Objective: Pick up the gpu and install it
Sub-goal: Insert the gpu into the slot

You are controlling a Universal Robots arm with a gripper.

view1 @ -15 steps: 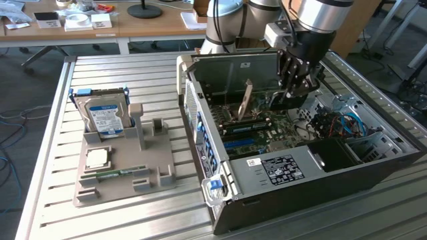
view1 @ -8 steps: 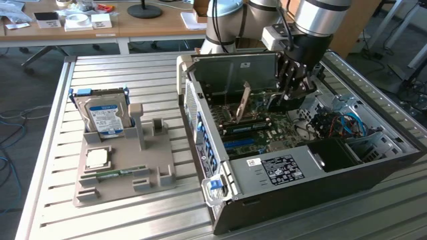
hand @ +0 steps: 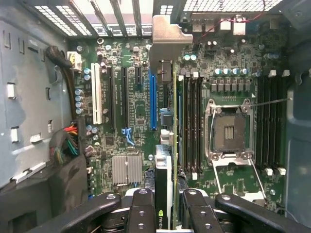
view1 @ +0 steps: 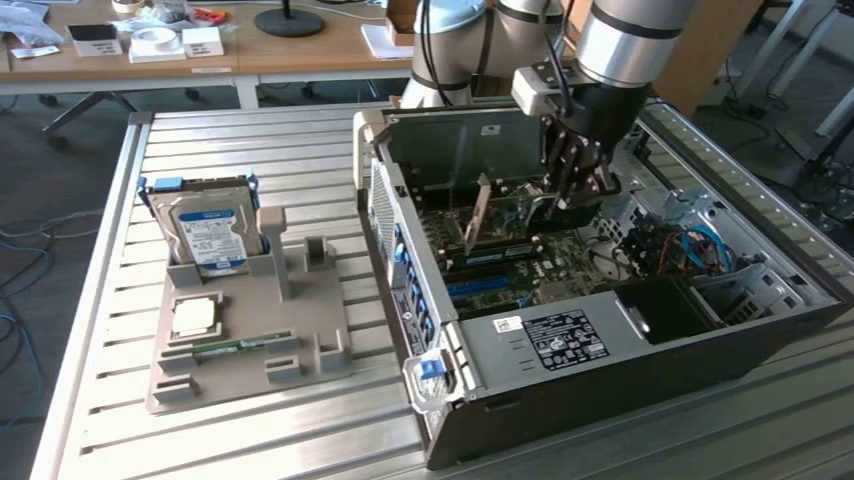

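Observation:
My gripper reaches down into the open computer case and is shut on the gpu. In the wrist view the gpu stands edge-on between my black fingers. Its green board edge and black cooler run away from me, and its silver end bracket is still short of the case's rear slot openings. The card is over the motherboard, close beside the long blue slot. Whether its lower edge touches a slot is hidden.
An empty processor socket and black memory slots lie beside the card. Cable bundles hang at one case wall. On the table at the exterior view's left, a grey fixture holds a hard drive, a chip and a memory stick.

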